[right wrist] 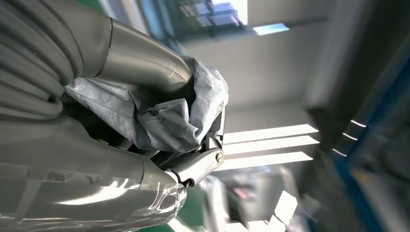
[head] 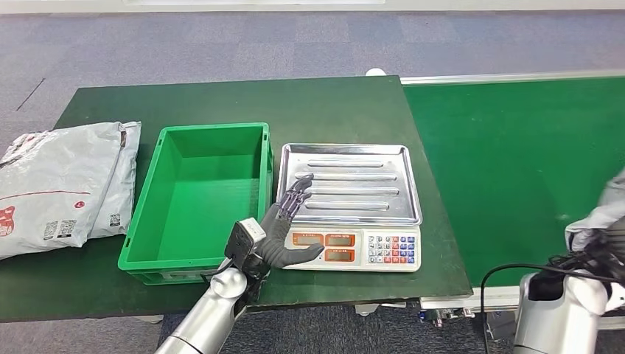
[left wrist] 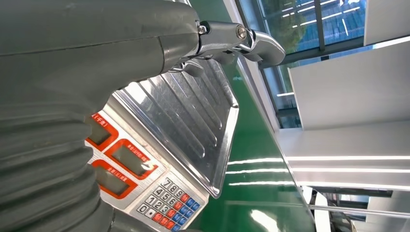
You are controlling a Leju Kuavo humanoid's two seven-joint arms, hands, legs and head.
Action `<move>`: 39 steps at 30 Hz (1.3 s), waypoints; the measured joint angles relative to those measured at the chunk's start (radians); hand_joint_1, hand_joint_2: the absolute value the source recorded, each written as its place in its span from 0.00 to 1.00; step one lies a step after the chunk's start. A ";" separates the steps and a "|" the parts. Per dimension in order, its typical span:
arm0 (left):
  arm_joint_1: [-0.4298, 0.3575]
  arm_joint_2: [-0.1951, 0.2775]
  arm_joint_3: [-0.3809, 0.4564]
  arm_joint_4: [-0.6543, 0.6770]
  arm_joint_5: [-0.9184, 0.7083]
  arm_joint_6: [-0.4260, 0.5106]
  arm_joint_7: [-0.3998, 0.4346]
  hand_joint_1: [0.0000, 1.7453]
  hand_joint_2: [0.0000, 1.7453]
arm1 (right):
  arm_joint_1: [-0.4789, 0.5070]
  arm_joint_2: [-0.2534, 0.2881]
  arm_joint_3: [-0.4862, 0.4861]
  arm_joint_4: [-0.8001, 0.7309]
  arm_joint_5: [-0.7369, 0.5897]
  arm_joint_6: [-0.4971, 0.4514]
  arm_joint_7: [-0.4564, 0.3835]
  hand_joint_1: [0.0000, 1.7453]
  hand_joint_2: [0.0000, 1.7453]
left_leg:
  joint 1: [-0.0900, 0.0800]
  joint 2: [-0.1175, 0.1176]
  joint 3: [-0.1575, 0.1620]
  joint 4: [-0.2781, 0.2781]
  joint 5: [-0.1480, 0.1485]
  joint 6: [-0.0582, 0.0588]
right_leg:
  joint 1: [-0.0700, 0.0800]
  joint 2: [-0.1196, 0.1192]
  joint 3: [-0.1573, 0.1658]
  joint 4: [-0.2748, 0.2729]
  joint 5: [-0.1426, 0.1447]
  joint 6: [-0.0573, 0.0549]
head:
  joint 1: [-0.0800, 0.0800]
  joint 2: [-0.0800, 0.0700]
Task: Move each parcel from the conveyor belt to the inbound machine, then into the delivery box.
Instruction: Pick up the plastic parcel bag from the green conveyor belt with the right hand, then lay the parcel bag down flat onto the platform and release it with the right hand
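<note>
Fingers of the left hand point(head: 289, 225) are stretched out and apart, holding nothing, with the tips reaching over the near left corner of the steel pan of the inbound machine point(head: 350, 208) and the thumb lying across the left end of its orange display panel. In the left wrist view the same steel pan point(left wrist: 191, 125) and the keypad sit just past the thumb. The machine stands near the front edge of the bench point(head: 96, 287), close to its right-hand corner. Just beside it on the left, nearly touching, is the delivery box point(head: 197, 254), a green crate. Well apart, at the bench's left edge, lie two grey parcels point(head: 63, 184), stacked and overlapping. The right hand point(right wrist: 159, 125) is clamped on a crumpled grey parcel point(right wrist: 164, 123), its fingers wrapped round the bunched plastic; in the head view this held parcel point(head: 598, 220) sits at the picture's right edge, above the green conveyor belt point(head: 508, 155) that runs along the bench's right side.
</note>
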 joint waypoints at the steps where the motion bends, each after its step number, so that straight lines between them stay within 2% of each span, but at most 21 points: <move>1: -0.002 0.000 0.000 0.000 0.000 -0.006 0.000 0.00 1.00 | 0.007 0.007 0.018 -0.057 0.033 -0.059 -0.001 1.00 1.00 | 0.000 0.000 0.000 0.000 0.000 0.000 | 0.000 0.000 0.000 0.000 0.000 0.000 | 0.000 0.000; 3: -0.007 -0.003 0.000 0.000 0.000 -0.016 0.000 0.00 1.00 | 0.012 0.014 0.055 -0.154 0.072 -0.151 -0.001 1.00 1.00 | 0.000 0.001 0.000 0.000 0.000 0.000 | 0.000 0.001 0.000 0.000 0.000 0.000 | 0.000 0.000; 5: -0.011 -0.005 0.000 0.000 0.000 -0.021 0.000 0.00 1.00 | 0.012 0.019 0.083 -0.231 0.089 -0.191 -0.002 1.00 1.00 | 0.000 0.002 0.001 0.000 0.000 0.000 | 0.000 0.002 0.000 0.000 0.000 0.000 | 0.000 0.000; 11: -0.017 -0.008 0.000 0.002 0.000 -0.023 0.000 0.00 1.00 | 0.009 0.032 0.114 -0.351 0.107 -0.205 0.000 1.00 1.00 | 0.000 0.003 0.001 0.000 0.000 0.000 | 0.000 0.002 0.000 0.000 0.001 0.000 | 0.000 0.000; 19: -0.024 -0.012 -0.002 0.004 0.000 -0.026 0.000 0.00 1.00 | -0.001 0.053 0.117 -0.418 0.134 -0.205 0.001 1.00 1.00 | 0.000 0.002 0.001 0.000 0.001 0.000 | 0.000 0.002 0.000 0.000 0.001 0.000 | 0.000 0.000; 24: -0.055 -0.023 -0.008 0.031 0.002 -0.030 0.000 0.00 1.00 | -0.048 0.130 0.117 -0.487 0.237 -0.205 0.001 1.00 1.00 | 0.000 0.002 0.001 0.000 0.001 -0.001 | 0.000 0.002 0.000 0.000 0.001 0.000 | 0.000 0.000; 26: -0.067 -0.031 -0.008 0.039 0.005 -0.029 0.000 0.00 1.00 | -0.093 0.163 0.137 -0.488 0.353 -0.202 0.005 1.00 1.00 | 0.000 0.003 -0.002 -0.001 0.001 -0.001 | 0.000 0.003 0.000 0.002 0.001 0.000 | 0.000 0.000; 28: -0.070 -0.035 -0.008 0.040 0.011 -0.029 0.000 0.00 1.00 | -0.173 0.172 0.204 -0.422 0.583 -0.161 0.059 1.00 1.00 | 0.000 0.008 -0.006 -0.001 0.000 -0.002 | -0.001 0.007 0.000 0.003 0.001 -0.001 | 0.000 0.000; 29: -0.070 -0.036 -0.008 0.039 0.014 -0.031 0.000 0.00 1.00 | -0.228 0.167 0.254 -0.354 0.723 -0.104 0.121 1.00 1.00 | 0.000 0.012 -0.006 -0.001 -0.001 -0.003 | 0.000 0.011 0.000 0.003 0.002 -0.002 | 0.000 0.000; 31: -0.069 -0.036 -0.008 0.035 0.019 -0.039 0.000 0.00 1.00 | -0.359 0.148 0.365 -0.145 0.980 0.081 0.294 1.00 1.00 | 0.000 0.019 -0.004 -0.001 -0.001 -0.005 | 0.000 0.018 -0.001 0.003 0.004 -0.004 | 0.000 0.000; 32: -0.070 -0.036 -0.008 0.033 0.020 -0.044 0.000 0.00 1.00 | -0.430 0.138 0.422 -0.004 1.061 0.181 0.373 1.00 1.00 | 0.000 0.022 0.000 -0.001 0.000 -0.005 | 0.000 0.021 -0.001 0.003 0.005 -0.005 | 0.000 0.000; 34: -0.071 -0.037 -0.009 0.032 0.020 -0.052 0.000 0.00 1.00 | -0.547 0.123 0.522 0.292 1.127 0.312 0.455 1.00 1.00 | 0.000 0.020 0.005 -0.001 0.004 -0.005 | 0.002 0.019 -0.001 0.003 0.008 -0.005 | 0.000 0.000; 36: -0.072 -0.037 -0.010 0.033 0.020 -0.054 0.000 0.00 1.00 | -0.605 0.116 0.597 0.518 1.133 0.357 0.453 1.00 1.00 | 0.001 0.009 0.003 0.000 0.010 -0.006 | 0.004 0.009 -0.001 0.003 0.009 -0.005 | 0.000 0.000; 39: -0.073 -0.036 -0.011 0.036 0.020 -0.055 0.000 0.00 1.00 | -0.643 0.115 0.694 0.746 1.147 0.420 0.436 1.00 1.00 | 0.003 -0.006 -0.001 0.000 0.014 -0.008 | 0.004 -0.005 -0.002 0.003 0.008 -0.006 | 0.000 0.000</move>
